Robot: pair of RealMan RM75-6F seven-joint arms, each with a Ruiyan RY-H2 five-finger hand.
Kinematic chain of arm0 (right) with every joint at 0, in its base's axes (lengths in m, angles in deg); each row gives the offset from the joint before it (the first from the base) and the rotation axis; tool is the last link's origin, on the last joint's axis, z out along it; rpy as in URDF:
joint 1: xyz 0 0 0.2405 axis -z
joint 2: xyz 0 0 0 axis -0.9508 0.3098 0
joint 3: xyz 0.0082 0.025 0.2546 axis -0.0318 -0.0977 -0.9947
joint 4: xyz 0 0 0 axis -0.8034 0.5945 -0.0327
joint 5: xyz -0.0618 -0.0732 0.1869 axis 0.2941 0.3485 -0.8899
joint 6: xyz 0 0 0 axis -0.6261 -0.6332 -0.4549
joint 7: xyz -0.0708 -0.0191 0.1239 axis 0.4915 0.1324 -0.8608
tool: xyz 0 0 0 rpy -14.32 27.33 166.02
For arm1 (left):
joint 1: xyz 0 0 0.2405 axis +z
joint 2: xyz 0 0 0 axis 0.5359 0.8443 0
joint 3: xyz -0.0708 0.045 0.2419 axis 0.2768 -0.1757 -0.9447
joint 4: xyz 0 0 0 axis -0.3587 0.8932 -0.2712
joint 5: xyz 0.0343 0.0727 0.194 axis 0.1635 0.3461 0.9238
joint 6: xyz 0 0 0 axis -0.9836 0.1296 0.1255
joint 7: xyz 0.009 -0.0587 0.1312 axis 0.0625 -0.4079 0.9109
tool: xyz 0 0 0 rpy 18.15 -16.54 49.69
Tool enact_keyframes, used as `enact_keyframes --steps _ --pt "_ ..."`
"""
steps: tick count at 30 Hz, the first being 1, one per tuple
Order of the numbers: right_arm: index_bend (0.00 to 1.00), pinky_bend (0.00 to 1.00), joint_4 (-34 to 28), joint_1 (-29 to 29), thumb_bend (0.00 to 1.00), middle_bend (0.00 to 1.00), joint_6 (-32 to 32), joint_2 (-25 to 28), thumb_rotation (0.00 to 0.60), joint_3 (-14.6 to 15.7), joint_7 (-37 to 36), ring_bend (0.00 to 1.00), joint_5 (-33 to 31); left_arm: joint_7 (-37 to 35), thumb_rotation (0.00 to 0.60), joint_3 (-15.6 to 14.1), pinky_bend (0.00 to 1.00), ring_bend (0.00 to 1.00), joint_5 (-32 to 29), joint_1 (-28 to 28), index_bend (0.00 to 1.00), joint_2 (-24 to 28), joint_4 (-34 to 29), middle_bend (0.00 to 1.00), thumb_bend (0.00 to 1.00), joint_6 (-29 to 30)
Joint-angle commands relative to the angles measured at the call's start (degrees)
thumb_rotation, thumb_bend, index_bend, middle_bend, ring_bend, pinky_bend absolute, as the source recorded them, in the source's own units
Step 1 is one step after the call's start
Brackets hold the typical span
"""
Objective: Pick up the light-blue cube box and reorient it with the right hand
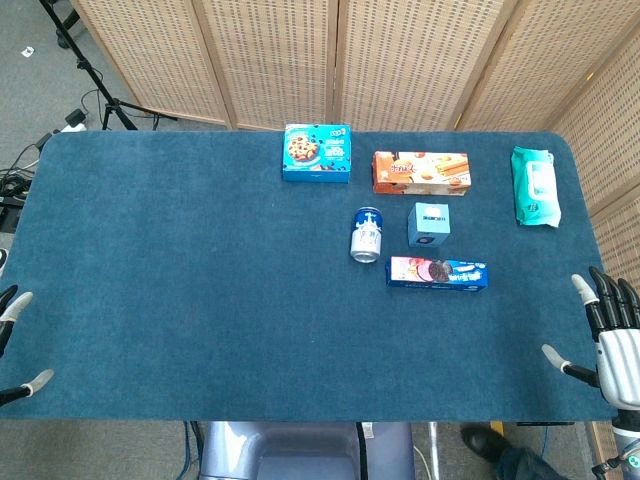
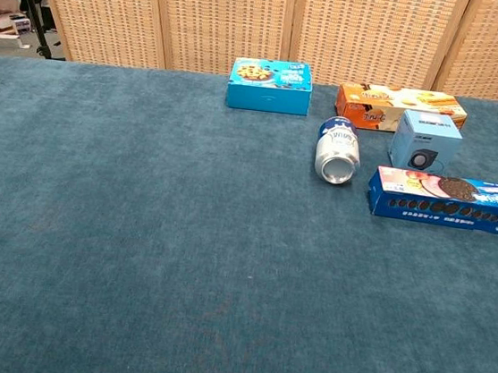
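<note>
Reaching with the right hand (image 1: pixel 612 335), fingers spread and empty at the near right table (image 1: pixel 150 250) edge, should come from above onto the cube box (image 1: pixel 430 224), avoiding the can (image 1: pixel 366 236) left and cookie box (image 1: pixel 437 272) near.

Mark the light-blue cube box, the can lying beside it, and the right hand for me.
light-blue cube box (image 1: pixel 430 225), head view, on its top face.
can (image 2: pixel 337 150), chest view, on its side wall.
right hand (image 1: pixel 612 335), head view, on the back of the hand.
</note>
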Motion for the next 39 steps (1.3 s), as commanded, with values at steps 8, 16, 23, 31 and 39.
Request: enact_keyframes --steps 8,16,23,31,39 --pt "0.0 0.0 0.0 -0.1 0.0 0.0 -0.4 0.0 0.6 -0.1 -0.1 0.0 0.0 0.1 0.6 0.0 0.0 0.0 -0.2 -0.1 0.0 0.0 0.0 0.0 0.0 -0.3" --pt "0.0 0.0 -0.3 -3.3 0.0 0.0 -4.7 1.8 0.6 -1.3 -1.2 0.0 0.0 0.2 0.6 0.7 0.0 0.0 -1.5 -0.4 0.0 -0.1 -0.1 0.0 0.0 -0.8" --pt "0.0 0.0 -3.3 -11.9 0.0 0.0 -17.3 8.1 0.6 -4.8 -6.6 0.0 -2.3 2.2 0.6 1.2 0.0 0.0 -2.8 -1.0 0.0 -0.6 -0.6 0.0 0.0 -2.1" --pt "0.0 0.0 -3.2 -24.1 0.0 0.0 -38.6 11.8 0.6 -8.3 -14.6 0.0 -9.7 4.1 0.6 2.3 0.0 0.0 -5.6 -1.9 0.0 -1.2 -0.9 0.0 0.0 -4.0" --pt "0.0 0.0 2.5 -35.2 0.0 0.0 -54.1 6.2 0.6 -10.5 -9.3 0.0 -19.1 6.3 0.6 3.2 0.0 0.0 -8.3 -3.0 0.0 -1.9 -1.3 0.0 0.0 -6.2"
